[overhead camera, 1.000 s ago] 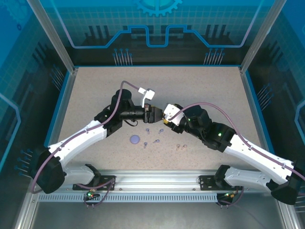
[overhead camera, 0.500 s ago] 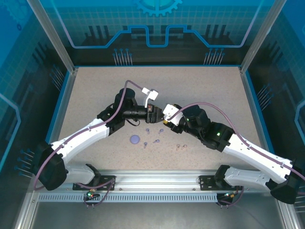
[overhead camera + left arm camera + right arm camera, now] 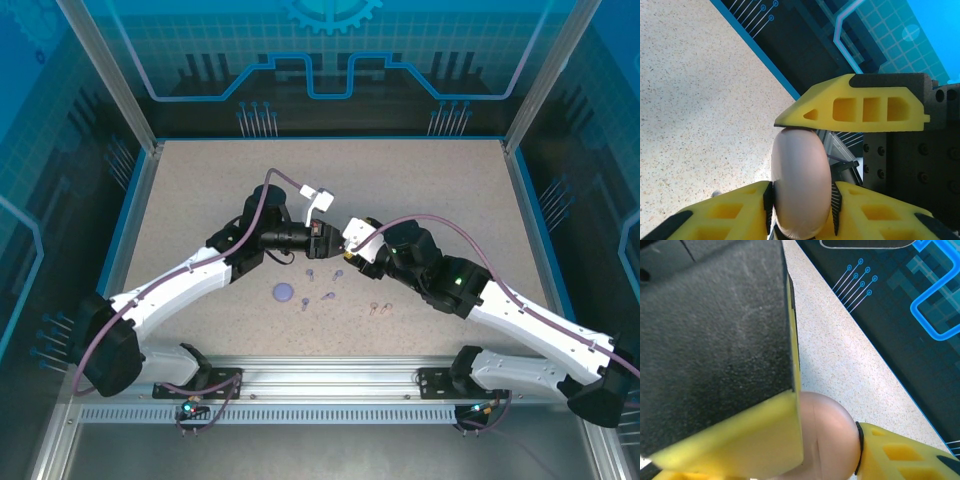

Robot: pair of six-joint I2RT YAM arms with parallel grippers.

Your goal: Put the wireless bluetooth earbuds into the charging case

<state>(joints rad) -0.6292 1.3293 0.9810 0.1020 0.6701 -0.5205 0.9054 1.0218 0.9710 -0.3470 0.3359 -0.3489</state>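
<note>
Together, left fingers point(image 3: 715, 220) pinch the pink case point(image 3: 800, 180); right fingers point(image 3: 900, 455) too.

Wears white shells on the long links of the left arm point(image 3: 170, 290) and right arm point(image 3: 530, 320), black housings at the joints, a purple cable point(image 3: 262, 195) looping along each. Ends in yellow fingers point(image 3: 860, 107) with rectangular cut-outs and black edging, small screws dotting the black mount point(image 3: 920, 160) behind.
</note>
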